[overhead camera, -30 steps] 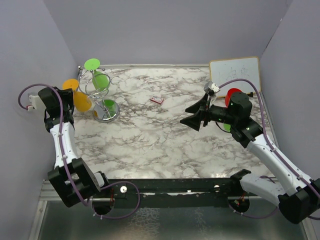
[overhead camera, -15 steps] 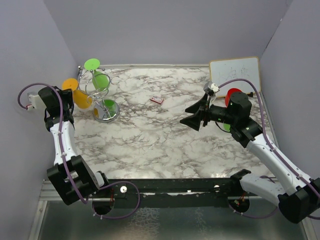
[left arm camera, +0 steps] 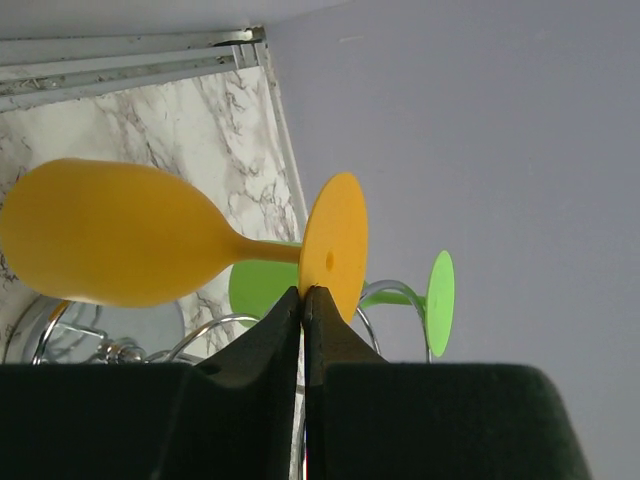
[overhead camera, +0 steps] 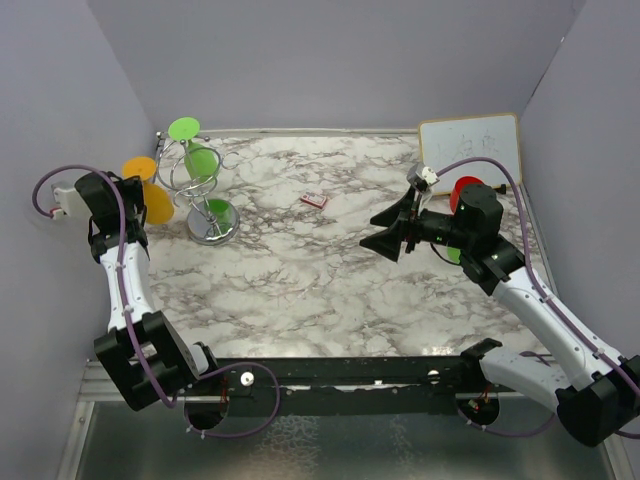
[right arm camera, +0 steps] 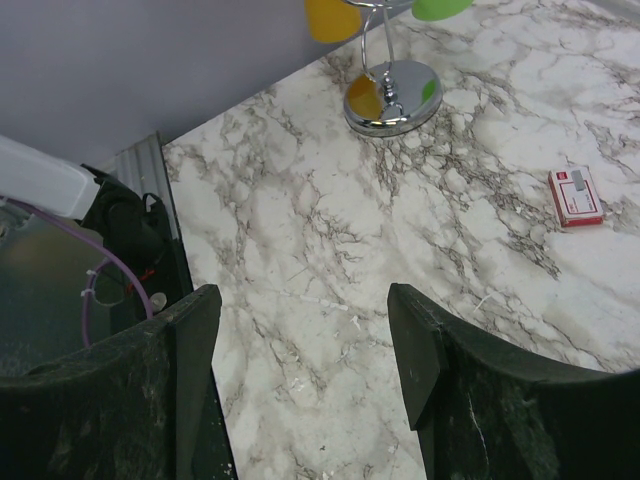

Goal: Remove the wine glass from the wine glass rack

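The silver wire wine glass rack [overhead camera: 203, 195] stands at the far left of the marble table, with a green glass [overhead camera: 203, 160] hanging on it. My left gripper [overhead camera: 132, 182] is shut on the edge of the round foot [left arm camera: 335, 245] of an orange wine glass [overhead camera: 155, 203]. It holds the glass sideways just left of the rack's arms. In the left wrist view the orange bowl [left arm camera: 110, 245] points left, and the rack's wires [left arm camera: 392, 290] and a green glass [left arm camera: 258, 288] sit behind it. My right gripper [overhead camera: 385, 230] is open and empty above the table's right middle, and it also shows in the right wrist view [right arm camera: 305, 320].
A small red box [overhead camera: 313, 200] lies near the table's middle back. A white board [overhead camera: 470, 145] leans at the back right. A red object [overhead camera: 465, 188] sits behind the right arm. The side wall is close behind the left gripper.
My left gripper has drawn the orange wine glass a little to the left, away from the rack's arms. The right arm has not moved.
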You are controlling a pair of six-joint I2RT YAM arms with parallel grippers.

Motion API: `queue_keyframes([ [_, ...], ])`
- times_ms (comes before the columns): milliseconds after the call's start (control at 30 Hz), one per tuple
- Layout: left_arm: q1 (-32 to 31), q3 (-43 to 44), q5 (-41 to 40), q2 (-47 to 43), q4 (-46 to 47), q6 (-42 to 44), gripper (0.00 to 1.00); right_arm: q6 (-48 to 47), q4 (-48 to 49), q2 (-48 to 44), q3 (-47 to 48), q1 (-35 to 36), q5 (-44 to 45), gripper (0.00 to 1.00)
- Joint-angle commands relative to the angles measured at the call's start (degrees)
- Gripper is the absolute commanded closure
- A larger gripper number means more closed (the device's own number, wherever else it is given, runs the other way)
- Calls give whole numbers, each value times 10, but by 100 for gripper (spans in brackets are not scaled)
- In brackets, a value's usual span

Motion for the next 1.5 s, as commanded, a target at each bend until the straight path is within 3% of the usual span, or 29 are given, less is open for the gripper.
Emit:
queue_keyframes([
  [0,4,16,-25,-19,9,0,95,-5,7,-1,8,5,13,32],
  [833,4,29,-23,11,95,-18,100,-5,5,0,9,5,17,32],
  [1200,4,46,-65,-41,14,-6,100,-4,6,6,10,4,16,32],
  [1467,4,98,-109,-88,-96,40,100,-2,6,5,9,4,16,32],
])
